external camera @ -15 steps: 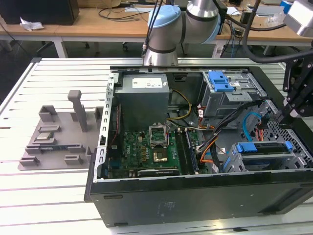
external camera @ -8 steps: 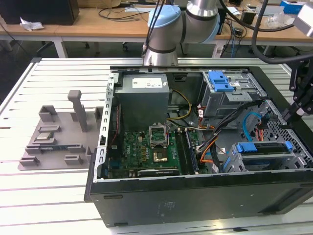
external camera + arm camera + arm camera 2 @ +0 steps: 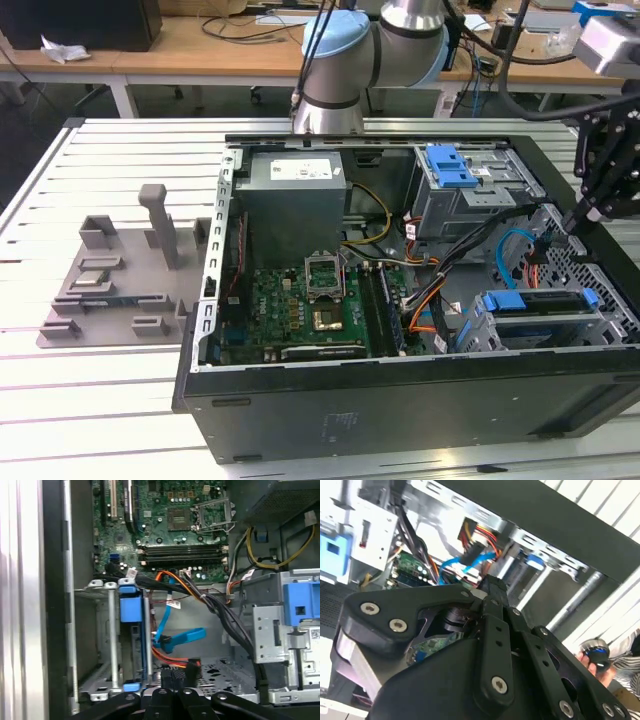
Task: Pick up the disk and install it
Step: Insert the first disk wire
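Note:
The disk [image 3: 545, 312], silver with a blue bracket at its ends, sits in the drive cage at the front corner of the open computer case, on the exterior view's right. In the first wrist view the disk [image 3: 134, 645] stands on edge between the cage rails, under a blue tab. My black gripper [image 3: 580, 213] hangs over the case's right wall, above and behind the cage. Its fingers [image 3: 166, 679] are shut together with nothing between them, a short way from the disk and over the blue and orange cables. In the second wrist view the gripper [image 3: 490, 586] points at those cables.
A grey power-supply box [image 3: 292, 190] and the motherboard [image 3: 300, 310] fill the case's left half. A second metal cage with a blue latch [image 3: 450, 165] stands at the back. A grey fixture plate [image 3: 120, 285] lies on the slatted table to the left. A person's hand [image 3: 600, 662] shows beyond the case.

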`<state>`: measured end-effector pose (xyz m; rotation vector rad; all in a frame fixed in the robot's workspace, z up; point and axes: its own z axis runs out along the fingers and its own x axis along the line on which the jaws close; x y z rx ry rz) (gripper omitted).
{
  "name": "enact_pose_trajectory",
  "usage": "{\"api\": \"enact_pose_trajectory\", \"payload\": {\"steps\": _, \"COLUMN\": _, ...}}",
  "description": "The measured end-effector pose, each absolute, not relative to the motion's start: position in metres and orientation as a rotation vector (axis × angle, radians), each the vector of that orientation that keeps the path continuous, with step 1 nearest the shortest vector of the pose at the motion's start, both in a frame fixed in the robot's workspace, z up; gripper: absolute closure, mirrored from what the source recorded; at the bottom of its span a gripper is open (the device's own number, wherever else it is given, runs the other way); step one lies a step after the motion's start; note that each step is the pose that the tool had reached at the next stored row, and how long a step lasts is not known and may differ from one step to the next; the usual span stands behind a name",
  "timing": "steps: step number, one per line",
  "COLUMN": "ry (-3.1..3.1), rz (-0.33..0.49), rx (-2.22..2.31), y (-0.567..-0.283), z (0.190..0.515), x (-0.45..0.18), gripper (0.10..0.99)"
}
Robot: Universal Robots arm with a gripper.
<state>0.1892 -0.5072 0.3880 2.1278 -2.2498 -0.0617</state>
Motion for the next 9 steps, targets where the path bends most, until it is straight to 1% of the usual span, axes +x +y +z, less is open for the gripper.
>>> {"api": "enact_pose_trajectory", "payload": {"steps": 4, "ry": -2.249, "rz": -0.060, "rx": 2.127, "y": -0.4983, "z": 0.3810, "x": 0.1917, "gripper": 0.980}}
{"api": "enact_pose_trajectory", "payload": {"steps": 9, "ry": -2.249, "rz": -0.060, "rx": 2.127, "y": -0.4978, "z": 0.3795, "x": 0.1955, "gripper": 0.980}}
